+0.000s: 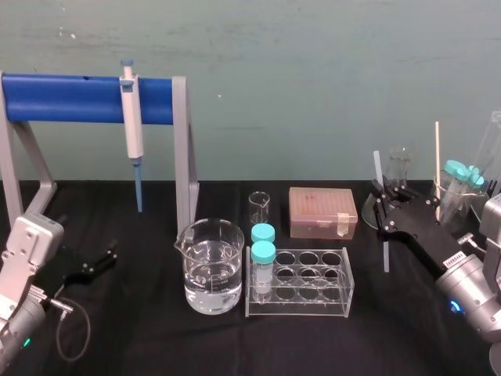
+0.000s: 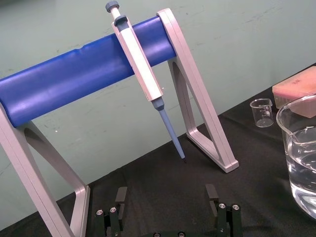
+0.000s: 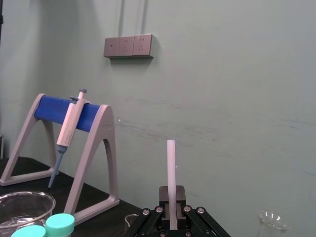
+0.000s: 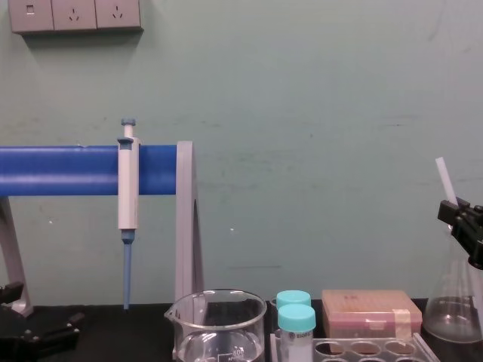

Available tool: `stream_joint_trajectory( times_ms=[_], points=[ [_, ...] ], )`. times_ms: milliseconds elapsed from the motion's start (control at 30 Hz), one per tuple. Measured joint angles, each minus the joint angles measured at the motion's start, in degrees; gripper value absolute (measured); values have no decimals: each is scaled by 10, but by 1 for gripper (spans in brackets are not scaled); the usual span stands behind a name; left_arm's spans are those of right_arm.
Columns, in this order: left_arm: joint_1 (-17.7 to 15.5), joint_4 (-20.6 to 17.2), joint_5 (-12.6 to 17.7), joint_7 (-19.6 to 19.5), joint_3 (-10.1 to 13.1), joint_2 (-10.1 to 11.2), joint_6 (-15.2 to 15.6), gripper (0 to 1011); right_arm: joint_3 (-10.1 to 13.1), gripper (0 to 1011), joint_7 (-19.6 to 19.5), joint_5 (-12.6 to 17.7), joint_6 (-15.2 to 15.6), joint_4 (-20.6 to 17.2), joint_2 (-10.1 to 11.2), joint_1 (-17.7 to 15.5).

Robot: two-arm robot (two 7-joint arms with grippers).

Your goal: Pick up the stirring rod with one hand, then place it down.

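Two black hands are over the dark surface [image 1: 235, 352]. The right hand [image 1: 382, 207] is on the right side, raised off the surface, its fingers pressed tight on the stirring rod [image 1: 385, 254] a little above the rod's middle. The rod stands close to upright with a slight lean, just right of the clear tube rack [image 1: 297, 283] and the pink box [image 1: 321, 211], with a conical flask [image 4: 453, 302] near it at the right edge. From the right wrist, the rod [image 3: 171, 168] rises straight out from between the clamped fingers. Its lower end looks clear of the surface, though the head view does not make that certain. The left hand [image 1: 98, 262] sits low at the left, near the foot of the blue-barred stand [image 1: 78, 98], its fingers [image 2: 211, 193] spread apart.
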Motion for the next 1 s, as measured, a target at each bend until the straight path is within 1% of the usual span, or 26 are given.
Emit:
stream_joint_trajectory(
  times_ms=[1000],
  points=[
    [0,0,0,0,0,0,0,1000,-1,72,1,4,-2,0,1,0]
  ],
)
